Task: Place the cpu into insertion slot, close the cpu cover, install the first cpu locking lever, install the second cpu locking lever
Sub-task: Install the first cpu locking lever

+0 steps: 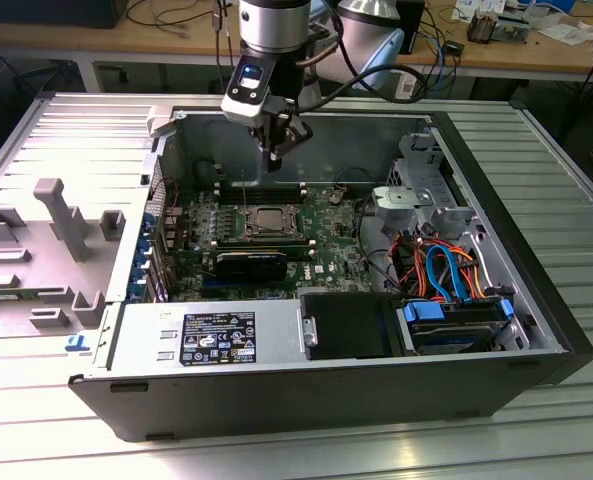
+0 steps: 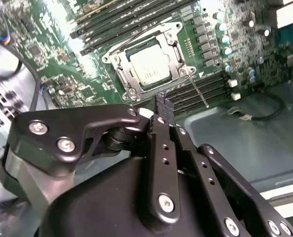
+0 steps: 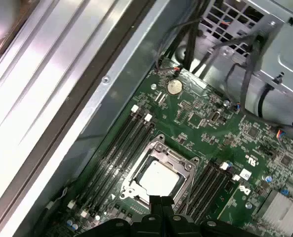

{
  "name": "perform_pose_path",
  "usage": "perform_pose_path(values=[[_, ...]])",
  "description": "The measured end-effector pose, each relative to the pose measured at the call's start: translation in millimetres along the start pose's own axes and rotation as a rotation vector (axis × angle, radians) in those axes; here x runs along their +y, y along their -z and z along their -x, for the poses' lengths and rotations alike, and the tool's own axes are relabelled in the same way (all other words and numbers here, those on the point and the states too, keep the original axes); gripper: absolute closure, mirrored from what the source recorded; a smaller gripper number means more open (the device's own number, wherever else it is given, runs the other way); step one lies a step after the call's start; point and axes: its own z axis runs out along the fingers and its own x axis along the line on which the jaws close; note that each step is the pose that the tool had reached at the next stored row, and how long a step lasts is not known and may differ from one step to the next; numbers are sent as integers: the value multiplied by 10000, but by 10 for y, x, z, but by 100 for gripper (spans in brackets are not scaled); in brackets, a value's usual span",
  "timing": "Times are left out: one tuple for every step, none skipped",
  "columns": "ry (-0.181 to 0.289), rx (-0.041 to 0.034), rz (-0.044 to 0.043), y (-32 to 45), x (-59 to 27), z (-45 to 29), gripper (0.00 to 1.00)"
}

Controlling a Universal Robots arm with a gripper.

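Chip in, cover down: it looks like lever time.
The chip [image 2: 150, 66] sits in the slot [image 2: 136, 48] under the cover [image 2: 120, 74]. The end effector [image 2: 161, 104], tips together and empty, hangs above the slot, near a thin lever [image 2: 200, 94].

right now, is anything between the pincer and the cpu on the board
Nothing visible. The pincer hangs in open air above the cpu, which sits framed by the cpu cover.
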Motion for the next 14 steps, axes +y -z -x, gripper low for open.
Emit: perform_pose_path(values=[[657,2,6,-1,0,0,89],[837,2,9,-1,0,0,89],[1001,3,11,-2,0,0,89],[1202,4,13,-2,0,0,89],[1398,5,15,-2,0,0,89],[1628,5,16,-2,0,0,89],[1801,5,18,-2,0,0,89],[2052,6,20,-3,0,0,89],[2249,7,22,-3,0,0,89],[2482,8,25,-3,0,0,89],[2675,8,26,-3,0,0,89],[2956,9,29,-3,0,0,89],[3139,9,31,-3,0,0,89],[3388,10,33,-3,0,0,89]])
